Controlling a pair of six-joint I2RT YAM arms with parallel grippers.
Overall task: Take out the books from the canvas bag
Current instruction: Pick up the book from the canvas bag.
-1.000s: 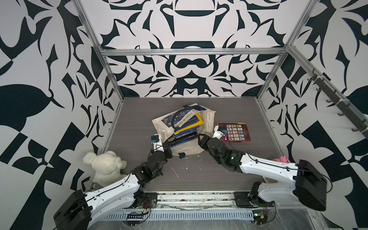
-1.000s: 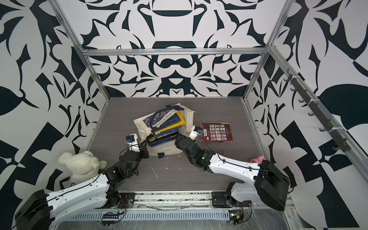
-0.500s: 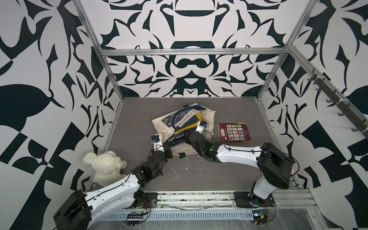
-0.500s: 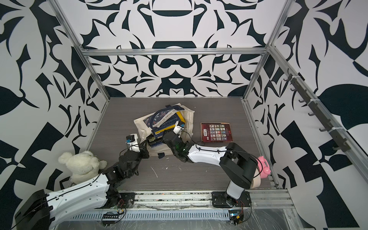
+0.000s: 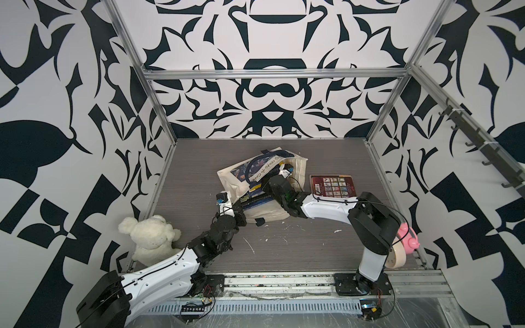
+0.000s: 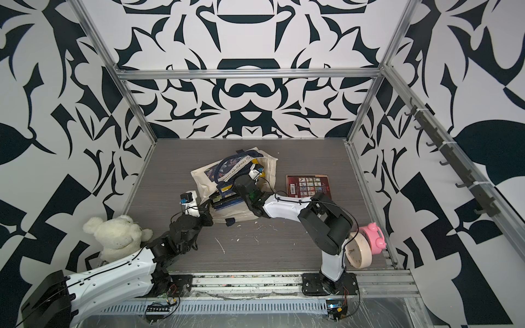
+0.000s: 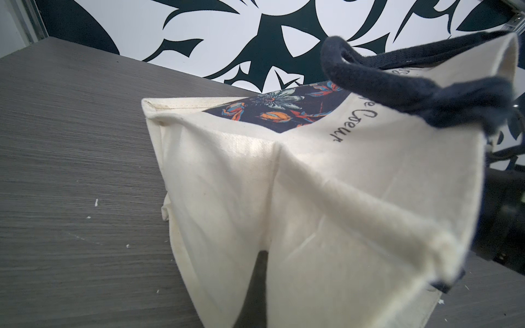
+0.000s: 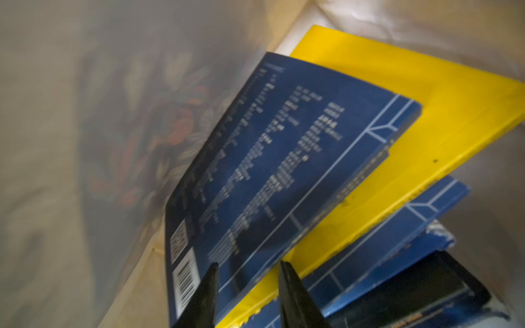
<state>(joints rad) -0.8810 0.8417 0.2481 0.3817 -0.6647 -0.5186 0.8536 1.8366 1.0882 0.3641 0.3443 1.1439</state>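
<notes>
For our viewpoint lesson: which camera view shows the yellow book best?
The right wrist view: the yellow book is large and close, lying between blue books inside the canvas bag. Both top views catch barely a yellow sliver; the left wrist view shows only the bag's outside.

top blue book [image 8: 284, 159] lettering blurred, one left jaw hidden by canvas bag [image 7: 312, 213]

Table [image 5: 199, 176]: grey wood-grain top.
Middle: cream canvas bag [image 5: 267, 211], lying on its side.
Right of bag: red book [image 5: 332, 185], flat, apart.
Near left edge: white plush bear [image 5: 147, 235].
Near right edge: round clock [image 6: 358, 250], pink toy [image 6: 375, 231].
Before bag: white scraps [image 5: 250, 245].
</notes>
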